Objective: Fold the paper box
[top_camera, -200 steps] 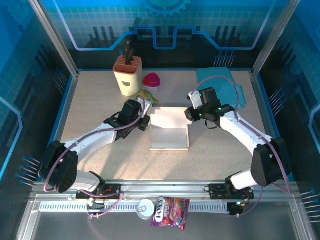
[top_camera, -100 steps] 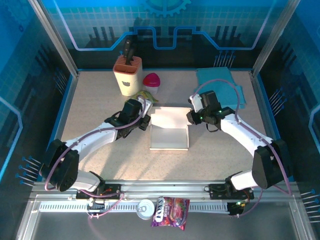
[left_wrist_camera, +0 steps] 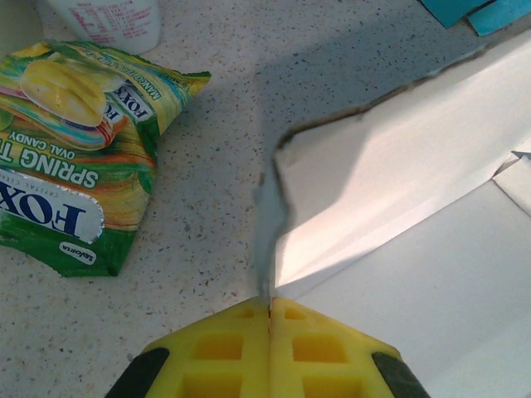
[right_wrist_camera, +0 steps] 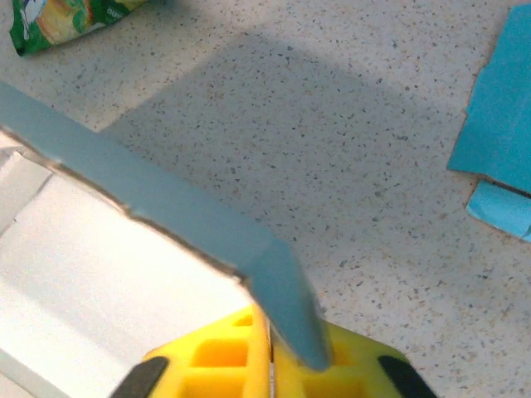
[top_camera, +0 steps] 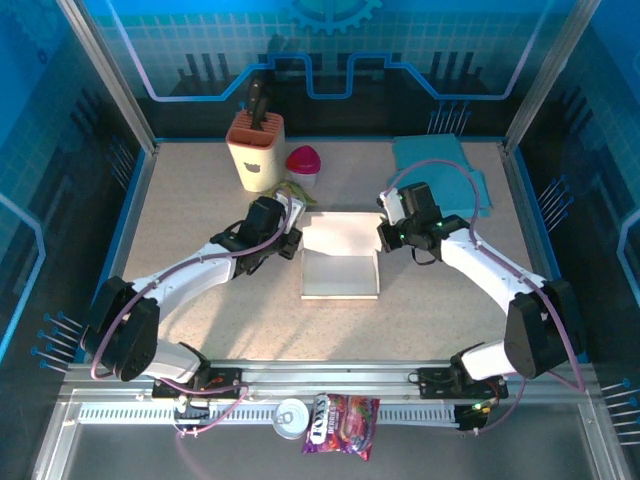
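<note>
Overhead looks down; close wrist views share box [top_camera: 340, 278].

Candy bag [left_wrist_camera: 83, 157] at far-left corner of box [top_camera: 340, 275], bare tabletop [top_camera: 330, 330] nearer

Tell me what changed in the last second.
The right gripper eased slightly toward the near edge and closed onto the right wall of the box. The left gripper stayed shut on the box's left wall. The box, candy bag and cloth kept their places.
</note>
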Motion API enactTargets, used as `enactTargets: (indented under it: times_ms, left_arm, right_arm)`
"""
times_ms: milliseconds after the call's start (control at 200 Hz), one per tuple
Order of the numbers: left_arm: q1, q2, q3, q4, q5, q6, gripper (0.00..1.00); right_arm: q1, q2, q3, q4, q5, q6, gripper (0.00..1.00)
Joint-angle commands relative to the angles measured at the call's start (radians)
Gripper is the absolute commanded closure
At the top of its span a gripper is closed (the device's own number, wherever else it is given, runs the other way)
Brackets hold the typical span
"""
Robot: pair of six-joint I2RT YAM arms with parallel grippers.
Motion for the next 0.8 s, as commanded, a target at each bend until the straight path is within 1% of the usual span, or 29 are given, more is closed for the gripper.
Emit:
enactTargets:
  times_ms: [0, 225, 340, 470, 635, 795]
  left_arm:
    - [-0.018, 0.007, 0.029, 0.005, 0.002, -0.062, 1.00]
    - [-0.079, 0.023, 0.027, 0.070, -0.072, -0.187, 1.00]
    - [-0.085, 0.036, 0.029, 0.094, -0.110, -0.227, 1.00]
    - [-0.082, 0.032, 0.008, 0.141, -0.121, -0.224, 1.00]
    - [-0.075, 0.037, -0.010, 0.223, -0.093, -0.197, 1.00]
    - [-0.067, 0.048, -0.037, 0.341, -0.059, -0.165, 1.00]
  right_arm:
    - [0.037, 0.001, 0.022, 0.019, 0.051, 0.051, 1.00]
    - [0.122, 0.006, 0.040, 0.054, 0.195, 0.220, 1.00]
    - [0.142, 0.000, 0.023, 0.099, 0.249, 0.305, 1.00]
    - [0.154, -0.029, -0.026, 0.198, 0.273, 0.348, 1.00]
    - [0.160, -0.049, -0.096, 0.377, 0.268, 0.356, 1.00]
    - [0.153, -0.057, -0.187, 0.556, 0.285, 0.369, 1.00]
